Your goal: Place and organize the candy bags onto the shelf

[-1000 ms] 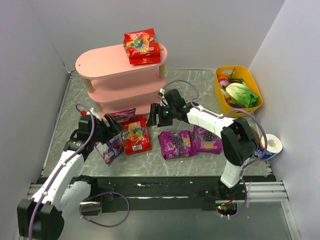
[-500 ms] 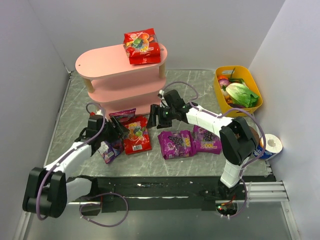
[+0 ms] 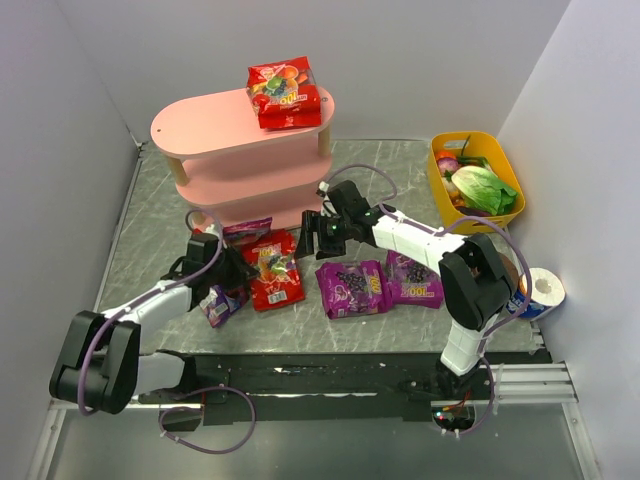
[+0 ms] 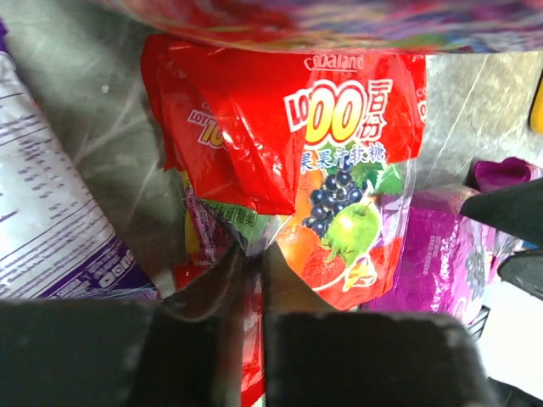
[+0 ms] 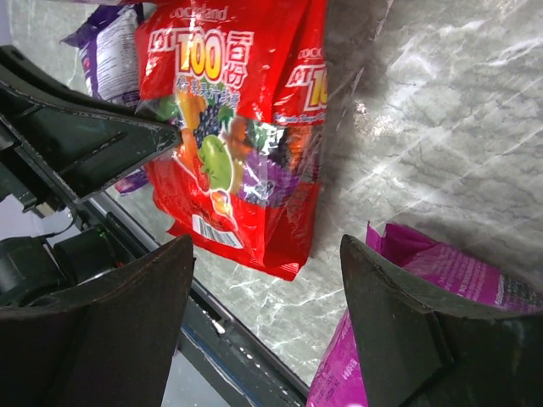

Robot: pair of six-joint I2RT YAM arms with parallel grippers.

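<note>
While the left arm lies low over the bench (image 3: pixel 140 235), I read the left fingers (image 4: pixel 229 275) as closed on the left edge of a red candy bag (image 4: pixel 339 170). The left wrist view shows both fingers almost together, with a thin strip of red film pinched between them. This bag lies left of the bench centre, between the foot of the shelf (image 3: pixel 215 125) and the near edge, and its film is creased.

I read the right fingers (image 3: pixel 311 238) as spread wide and gripping nothing. They are poised over the right side of the same bag, near the shelf foot.

Item positions:
- The shelf stands toward the far left corner of the bench.
- The second red candy bag (image 3: pixel 283 92) lies on the shelf's top tier, at its right end.
- The blue-violet bag (image 3: pixel 248 230) sits at the shelf foot, touching the far edge of the gripped bag.
- The other blue-violet bag (image 3: pixel 222 302) lies just left of the gripped bag, toward the near edge and partly under the left wrist.
- The magenta grape bag (image 3: pixel 352 288) lies near the bench centre, toward the near edge.
- The other magenta grape bag (image 3: pixel 415 280) touches it on the right.
- A yellow tub (image 3: pixel 465 138) of vegetables occupies the far right corner.
- A white paper roll (image 3: pixel 545 290) stands at the right edge.
</note>
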